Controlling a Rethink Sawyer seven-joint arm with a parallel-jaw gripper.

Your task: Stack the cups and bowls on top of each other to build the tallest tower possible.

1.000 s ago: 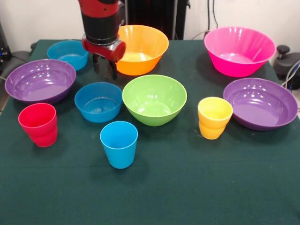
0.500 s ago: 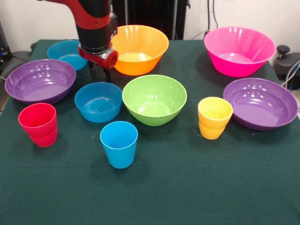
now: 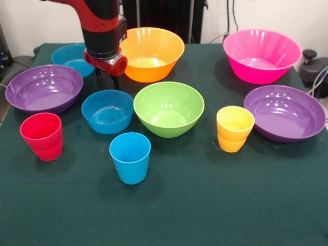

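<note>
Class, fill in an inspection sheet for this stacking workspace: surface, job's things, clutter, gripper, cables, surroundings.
Surface: dark green cloth covers the table, front part bare.
Job's things: blue cup, red cup and yellow cup stand upright and apart. Bowls all upright and separate: near blue bowl, far blue bowl, green bowl, orange bowl, pink bowl, left purple bowl, right purple bowl. No tower begun.
Clutter: nothing seen.
Gripper: gripper hangs low behind the near blue bowl; open or shut cannot be told.
Cables: a cable hangs on the back wall.
Surroundings: white wall; dark equipment at the right edge.
</note>
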